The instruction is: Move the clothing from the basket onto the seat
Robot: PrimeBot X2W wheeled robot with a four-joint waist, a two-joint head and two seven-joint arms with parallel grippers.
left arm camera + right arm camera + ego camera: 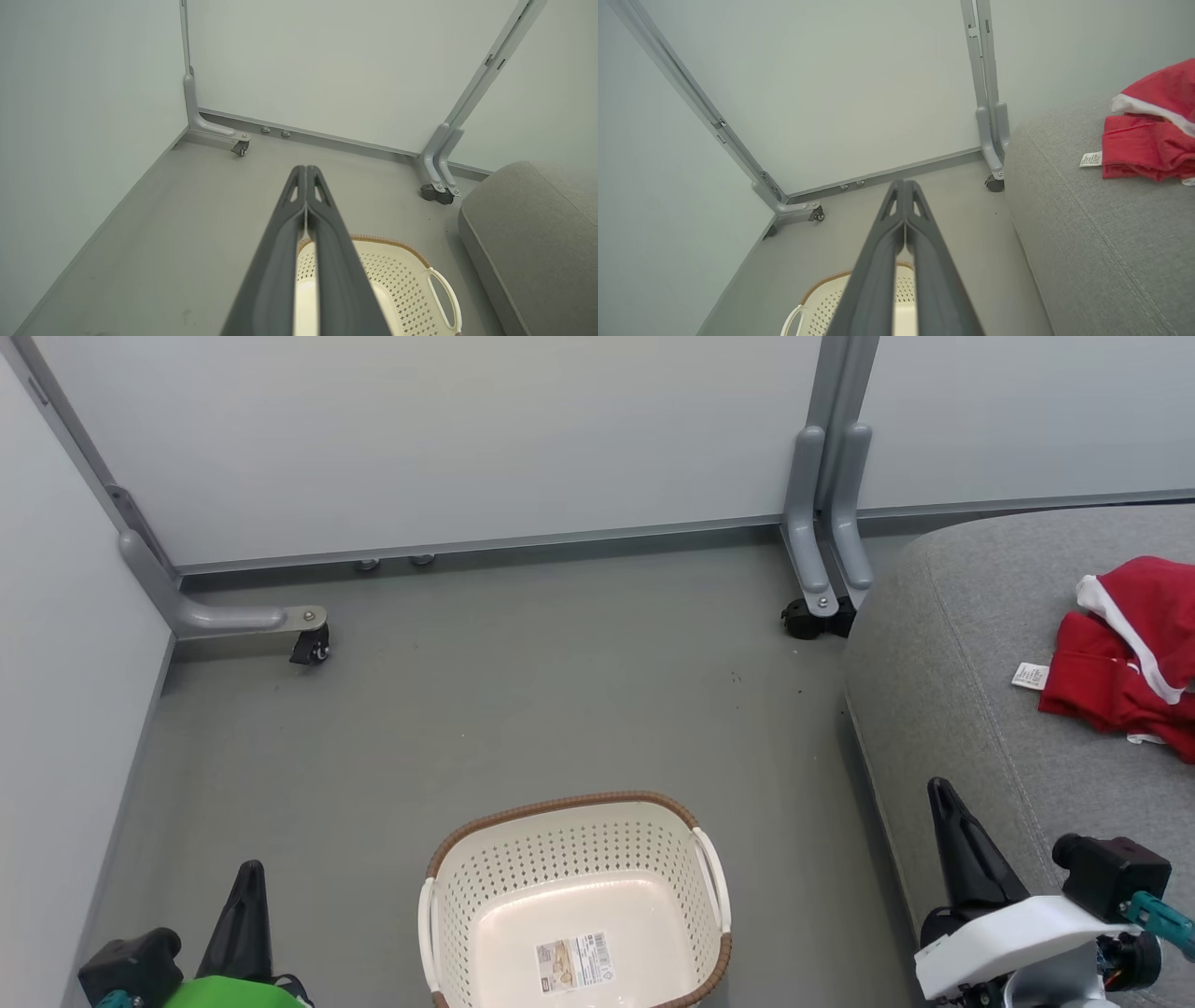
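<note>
Grey floor: one basket, one seat, one clothing heap.
Left gripper and right gripper clench empty; basket between their fingers, clothing right of both.

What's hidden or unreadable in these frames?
- Head view: the clothing runs off the right edge, so the number of garments is unclear.
- Head view: the basket has its near end cut off by the bottom edge. The sticker on its floor is too small to read.
- Head view: the white tag has print too small to read.
- Left wrist view: the shut left gripper covers much of the basket's inside.
</note>
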